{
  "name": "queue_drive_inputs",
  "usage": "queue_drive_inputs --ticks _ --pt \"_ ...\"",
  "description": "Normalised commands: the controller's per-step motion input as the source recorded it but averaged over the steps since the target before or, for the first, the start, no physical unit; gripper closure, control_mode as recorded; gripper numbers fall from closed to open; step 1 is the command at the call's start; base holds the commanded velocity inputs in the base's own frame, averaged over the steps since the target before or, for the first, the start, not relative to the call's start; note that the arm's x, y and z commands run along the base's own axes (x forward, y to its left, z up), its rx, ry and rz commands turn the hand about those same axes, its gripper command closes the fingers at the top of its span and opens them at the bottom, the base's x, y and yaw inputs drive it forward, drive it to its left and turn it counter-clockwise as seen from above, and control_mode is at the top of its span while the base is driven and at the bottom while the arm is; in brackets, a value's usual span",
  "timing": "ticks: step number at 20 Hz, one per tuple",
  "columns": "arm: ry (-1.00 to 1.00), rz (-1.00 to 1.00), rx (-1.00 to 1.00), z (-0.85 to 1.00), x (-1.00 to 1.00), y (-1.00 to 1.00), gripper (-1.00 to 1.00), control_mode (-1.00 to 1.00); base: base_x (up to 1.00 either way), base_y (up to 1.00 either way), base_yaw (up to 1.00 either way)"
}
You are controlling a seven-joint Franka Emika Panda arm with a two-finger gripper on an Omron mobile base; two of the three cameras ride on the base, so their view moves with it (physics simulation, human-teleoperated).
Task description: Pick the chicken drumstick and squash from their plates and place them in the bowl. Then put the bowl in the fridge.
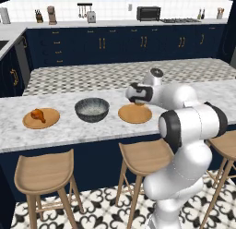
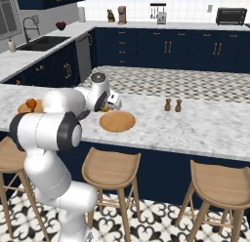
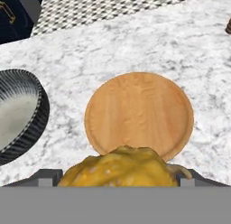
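You're looking at the squash (image 3: 121, 166) sitting low centre in the hand view, lumpy yellow, right between the finger tips w/ the jaws spread wide around it; it's lifted clear of the bare wooden plate (image 3: 140, 114), which is lying mid-frame below/behind it. Same view: the bowl (image 3: 20, 114) is showing at the left edge, dark ribbed outside, pale mottled inside, apart from that plate on the marble counter (image 3: 135, 42). In the left base view the gripper (image 1: 138, 102) is hanging just over the far rim of the bare plate (image 1: 135, 113), centre-right of the frame; only a sliver of something yellowish-brown is peeking under the hand there, too small to tell more. The bowl (image 1: 92, 109) is sitting centre frame, between the two plates, near both but touching neither. The chicken drumstick (image 1: 38, 115) is lying on the other plate (image 1: 41, 118) at mid-left, fat end toward the left. In the right base view the gripper (image 2: 108, 106) is hovering at the far-left rim of the bare plate (image 2: 117, 121), centre-left of frame, w/ a bit of yellow squash (image 2: 104, 109) showing beneath it; the drumstick (image 2: 31, 104) is partly hidden behind the arm at far left. Two small shakers (image 2: 173, 105) are standing upright to the right of the plate, well apart from it.
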Motion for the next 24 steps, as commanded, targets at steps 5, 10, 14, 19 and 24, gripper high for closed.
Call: queue_drive_inputs --ticks 5,10,14,19,24 --pt "0.0 0.0 -0.03 0.06 0.0 0.79 1.0 -1.0 0.0 0.0 0.0" --pt "0.11 0.0 0.05 0.01 0.09 0.7 1.0 -1.0 0.0 0.0 0.0" --pt "0.07 0.0 0.0 0.0 0.09 0.54 1.0 -1.0 0.0 0.0 0.0" --pt "0.14 0.0 0.0 -0.04 0.38 0.47 1.0 -1.0 0.0 0.0 0.0" --pt "0.07 0.0 0.0 -0.17 0.55 0.47 1.0 -1.0 0.0 0.0 0.0"
